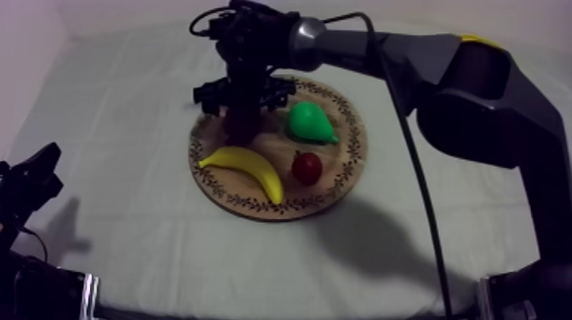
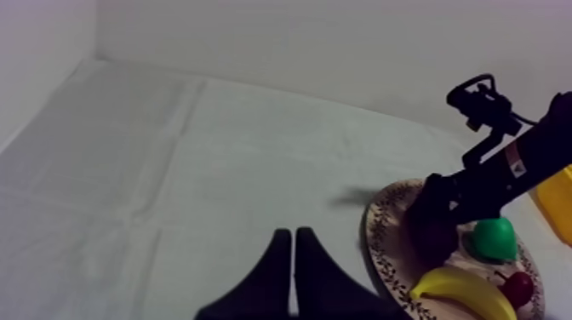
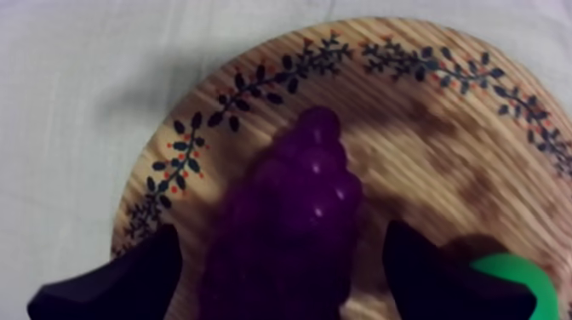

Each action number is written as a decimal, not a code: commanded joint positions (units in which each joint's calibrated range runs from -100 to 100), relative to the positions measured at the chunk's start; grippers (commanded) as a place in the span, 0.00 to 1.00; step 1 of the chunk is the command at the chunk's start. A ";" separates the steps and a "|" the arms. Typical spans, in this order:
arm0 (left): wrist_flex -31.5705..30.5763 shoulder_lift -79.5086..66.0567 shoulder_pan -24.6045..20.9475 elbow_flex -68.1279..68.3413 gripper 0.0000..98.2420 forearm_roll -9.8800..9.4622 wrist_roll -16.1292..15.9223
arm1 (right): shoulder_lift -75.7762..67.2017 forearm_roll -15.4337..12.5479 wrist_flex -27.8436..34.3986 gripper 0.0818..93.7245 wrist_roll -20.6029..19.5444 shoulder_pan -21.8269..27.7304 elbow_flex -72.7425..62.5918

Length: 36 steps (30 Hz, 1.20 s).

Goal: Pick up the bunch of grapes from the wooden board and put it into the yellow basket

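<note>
Bench point(image 1: 111, 128): grey-white cloth. The left gripper point(image 2: 292, 255) sits low at its left side, fingers pressed together in a wedge and holding nothing. I expect no trouble from it.

Wooden board point(image 1: 345, 170): mid-bench, carrying all four fruit. It looks to lie loose on the cloth, so a dragging squeeze could skid it.

Yellow basket point(image 2: 557, 200): one yellow edge shows beyond the board in the left wrist view. The rest is out of frame, so the carry path can't be checked.

Banana point(image 1: 247, 166): near side of the board, well apart from the working fingers. Low risk.

Bunch of grapes point(image 3: 311, 183): on the board's far left part, between the spread fingers of the right gripper point(image 3: 283, 255), not yet pinched. The bunch is lumpy and tapering, so the closing fingers may slide toward the narrow tip or roll it out sideways.

Pear point(image 1: 308, 122): just beside one finger of the right gripper. A skewed closure could nudge it.

Small red fruit point(image 1: 307, 167): near the pear and round. A knocked pear might send it rolling off the board.
</note>
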 commanded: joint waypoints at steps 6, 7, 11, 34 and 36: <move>0.01 0.00 -0.03 -0.03 0.00 0.02 0.00 | 2.00 -0.38 -2.56 0.56 1.54 0.31 0.14; 0.01 0.00 -0.03 -0.03 0.00 0.02 0.00 | 2.10 -0.24 -2.79 0.52 1.39 0.32 0.32; 0.01 0.00 -0.03 -0.03 0.00 0.02 0.00 | 1.35 0.20 -3.03 0.45 0.87 0.39 1.41; 0.01 0.00 -0.03 -0.03 0.00 0.02 0.00 | -34.79 7.16 -6.84 0.49 2.25 5.43 29.33; 0.01 0.00 -0.03 -0.03 0.00 0.02 0.00 | -38.27 7.92 -8.31 0.49 2.93 7.26 32.18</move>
